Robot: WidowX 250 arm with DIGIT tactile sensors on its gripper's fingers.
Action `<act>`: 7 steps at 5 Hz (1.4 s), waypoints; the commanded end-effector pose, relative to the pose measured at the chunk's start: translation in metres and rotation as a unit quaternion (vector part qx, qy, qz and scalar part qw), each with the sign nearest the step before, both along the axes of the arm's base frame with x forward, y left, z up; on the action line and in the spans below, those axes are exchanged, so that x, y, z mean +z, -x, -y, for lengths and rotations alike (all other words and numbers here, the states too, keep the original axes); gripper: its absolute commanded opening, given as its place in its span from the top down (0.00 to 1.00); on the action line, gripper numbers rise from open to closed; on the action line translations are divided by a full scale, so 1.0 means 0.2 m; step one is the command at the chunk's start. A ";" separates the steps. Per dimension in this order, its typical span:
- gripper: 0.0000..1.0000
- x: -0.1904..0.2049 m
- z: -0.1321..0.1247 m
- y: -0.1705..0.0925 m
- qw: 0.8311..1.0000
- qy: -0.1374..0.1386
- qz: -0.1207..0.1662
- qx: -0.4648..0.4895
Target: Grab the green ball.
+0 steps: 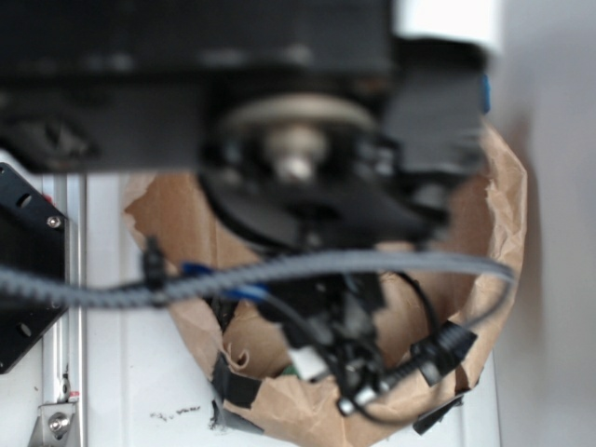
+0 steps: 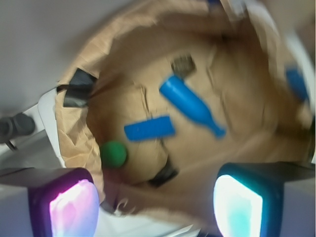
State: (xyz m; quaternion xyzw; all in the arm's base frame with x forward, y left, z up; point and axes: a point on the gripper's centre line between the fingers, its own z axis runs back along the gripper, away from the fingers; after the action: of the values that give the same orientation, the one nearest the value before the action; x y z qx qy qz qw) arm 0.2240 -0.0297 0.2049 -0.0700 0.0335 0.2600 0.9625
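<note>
The green ball (image 2: 114,153) is small, round and matte. It lies on the crumpled brown paper lining (image 2: 237,148) near the paper's left wall in the wrist view. My gripper (image 2: 155,210) hangs above the paper, open, with nothing between its fingers. Its pink-lit left pad (image 2: 74,210) is just below and left of the ball, and the cyan-lit right pad (image 2: 238,207) stands far to the right. The ball sits ahead of the jaws, nearer the left finger, apart from it. In the exterior view my blurred arm (image 1: 298,168) covers the inside of the paper, so the ball cannot be made out there.
A blue sponge (image 2: 149,128) lies just beyond the ball. A blue bowling-pin-shaped bottle (image 2: 190,105) lies further back, with a dark lumpy object (image 2: 183,65) behind it. Black tape (image 2: 77,89) holds the paper's raised rim. A grey cable (image 1: 279,275) crosses the exterior view.
</note>
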 end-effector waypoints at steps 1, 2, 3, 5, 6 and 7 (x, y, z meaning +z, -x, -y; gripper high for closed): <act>0.00 0.03 -0.04 0.16 0.990 0.043 -0.040 0.128; 0.00 0.03 -0.04 0.16 0.990 0.043 -0.040 0.128; 0.00 0.03 -0.04 0.16 0.990 0.043 -0.040 0.128; 0.00 -0.08 -0.22 -0.06 0.998 0.055 0.011 -0.012; 0.00 -0.11 -0.24 -0.12 0.993 0.028 0.056 -0.099; 0.00 -0.12 -0.20 -0.12 0.974 -0.025 0.102 -0.199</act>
State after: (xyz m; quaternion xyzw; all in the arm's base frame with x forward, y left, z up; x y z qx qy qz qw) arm 0.2438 0.0125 0.1653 -0.0663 -0.0272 0.0670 0.9952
